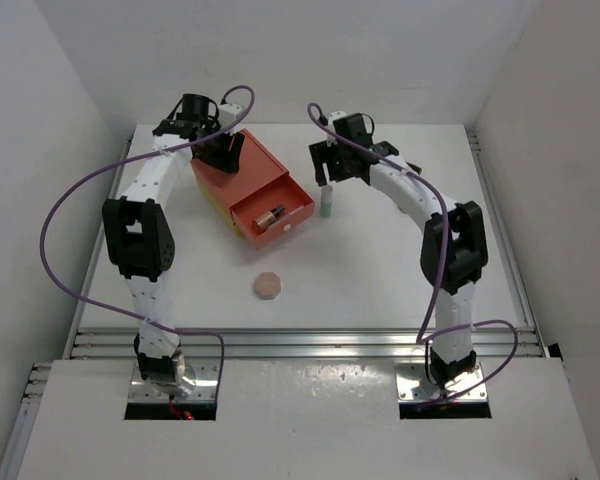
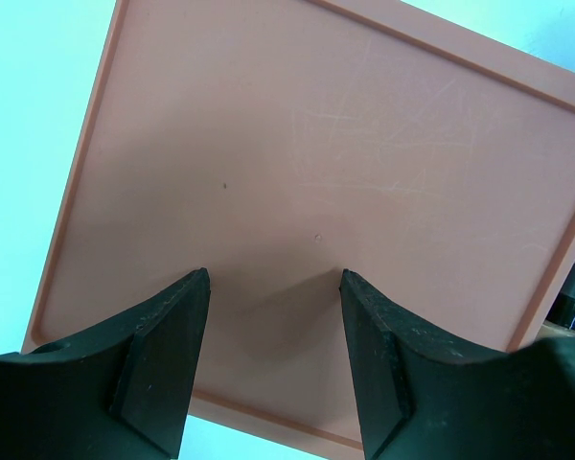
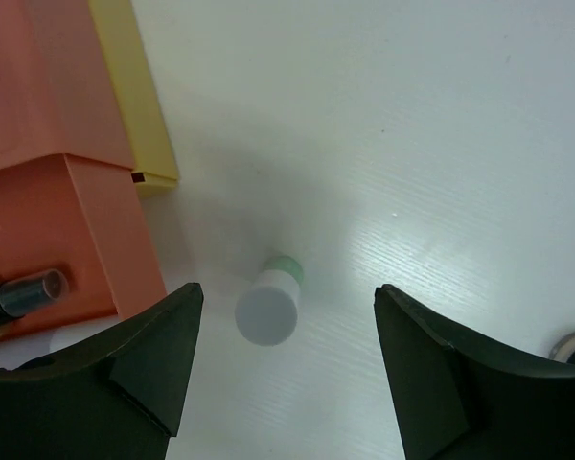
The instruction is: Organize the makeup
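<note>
White worktop (image 3: 460, 144) below: my right claw (image 3: 287, 297) hangs wide over the upright green-white bottle (image 3: 266, 311); I should centre it, descend straight, close gently.

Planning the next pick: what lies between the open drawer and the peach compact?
Only bare table, seen in the top view, between drawer and peach compact.

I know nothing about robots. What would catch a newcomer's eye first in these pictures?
The bright orange-and-yellow drawer box stands out at the back of the white table, its drawer open with a tan dark-capped bottle lying inside. Just right of the drawer a green-white bottle stands upright, with the right arm's jaws open above it. Nearer the front, a peach octagonal compact sits alone.
</note>
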Motion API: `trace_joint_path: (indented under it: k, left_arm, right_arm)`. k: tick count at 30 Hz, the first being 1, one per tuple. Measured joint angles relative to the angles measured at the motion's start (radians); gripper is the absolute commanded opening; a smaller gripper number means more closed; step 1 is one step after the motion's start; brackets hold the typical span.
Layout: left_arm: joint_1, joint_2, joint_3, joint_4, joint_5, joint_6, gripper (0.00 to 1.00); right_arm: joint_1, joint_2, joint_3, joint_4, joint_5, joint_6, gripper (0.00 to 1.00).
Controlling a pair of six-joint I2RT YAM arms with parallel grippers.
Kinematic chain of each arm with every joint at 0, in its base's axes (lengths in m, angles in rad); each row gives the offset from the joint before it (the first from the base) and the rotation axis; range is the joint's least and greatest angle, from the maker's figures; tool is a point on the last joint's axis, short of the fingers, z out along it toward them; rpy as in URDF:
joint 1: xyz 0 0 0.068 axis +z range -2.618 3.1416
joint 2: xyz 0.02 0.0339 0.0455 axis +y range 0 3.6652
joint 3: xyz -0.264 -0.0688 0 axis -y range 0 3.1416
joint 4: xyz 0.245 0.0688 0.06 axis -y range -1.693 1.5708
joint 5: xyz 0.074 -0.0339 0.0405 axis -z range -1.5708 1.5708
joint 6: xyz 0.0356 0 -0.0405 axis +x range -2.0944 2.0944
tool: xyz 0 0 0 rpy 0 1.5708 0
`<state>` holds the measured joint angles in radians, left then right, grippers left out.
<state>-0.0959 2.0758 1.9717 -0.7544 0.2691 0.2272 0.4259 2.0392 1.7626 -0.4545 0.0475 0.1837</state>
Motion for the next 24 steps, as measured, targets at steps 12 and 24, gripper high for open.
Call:
trace_joint_path:
  k: [12,24]
  left_arm:
    - [0.000,0.000,-0.005,0.009,0.001,0.000,0.63]
    - [0.000,0.000,-0.005,0.010,0.002,0.000,0.63]
  right_arm:
    - [0.007,0.089,-0.025,-0.014,-0.031,0.039,0.55]
    - [0.008,0.074,-0.066,-0.011,0.000,0.027,0.03]
